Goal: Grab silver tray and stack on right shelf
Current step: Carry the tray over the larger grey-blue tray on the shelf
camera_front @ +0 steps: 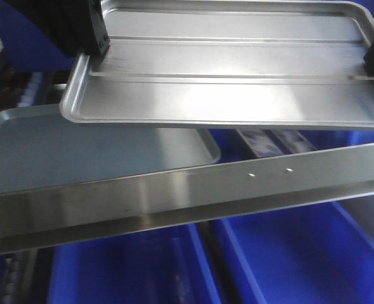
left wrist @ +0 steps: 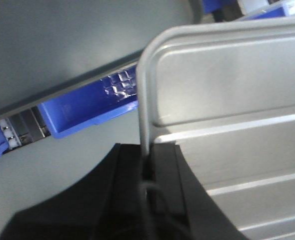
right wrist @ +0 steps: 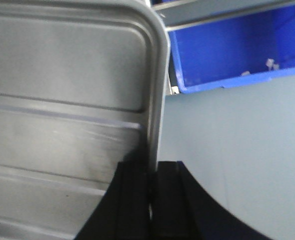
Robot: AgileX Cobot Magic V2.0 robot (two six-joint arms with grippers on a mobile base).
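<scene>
I see the silver tray (camera_front: 225, 69) held in the air above the front of the shelf (camera_front: 174, 193), its near edge overlapping the grey tray (camera_front: 79, 152) lying there. My left gripper (left wrist: 148, 167) has its fingers pinched narrow on the left rim. My right gripper (right wrist: 152, 172) clamps the right rim likewise. Blue bins (camera_front: 288, 259) sit below.

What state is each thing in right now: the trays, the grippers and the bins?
silver tray: in the air, clamped at both short rims, above the grey-blue tray.
left gripper: shut on the silver tray's rim.
right gripper: shut on the opposite rim.
grey-blue tray: lying behind the shelf front bar, nothing visible in it.
blue bins: open-topped, below the bar.
</scene>
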